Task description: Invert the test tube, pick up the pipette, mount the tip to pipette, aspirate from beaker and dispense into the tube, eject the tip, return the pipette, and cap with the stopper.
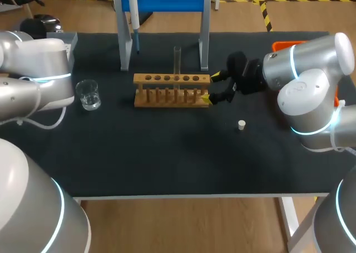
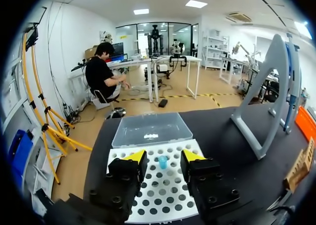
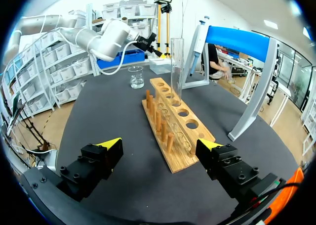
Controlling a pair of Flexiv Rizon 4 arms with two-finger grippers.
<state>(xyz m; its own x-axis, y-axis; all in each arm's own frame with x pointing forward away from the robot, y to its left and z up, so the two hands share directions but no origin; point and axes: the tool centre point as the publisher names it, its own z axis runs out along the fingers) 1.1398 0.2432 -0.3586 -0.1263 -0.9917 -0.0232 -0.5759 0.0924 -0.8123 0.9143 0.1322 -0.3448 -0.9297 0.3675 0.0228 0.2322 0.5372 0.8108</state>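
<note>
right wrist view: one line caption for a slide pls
Jaws open at the wooden rack's end, one test tube upright in it, beaker beyond.

Table (image 1: 167, 158) with black top and pale front edge. Standing directly on it: wooden test tube rack (image 1: 172, 90) near the middle; pipette stand (image 1: 167, 0), grey legs and blue crossbar, just behind the rack; glass beaker (image 1: 88, 94) well to the rack's left; small white stopper (image 1: 241, 124), apart at the rack's right front; tip box (image 2: 158, 185) at the far left corner; orange object (image 1: 289, 43) at the far right edge, mostly hidden.
</note>
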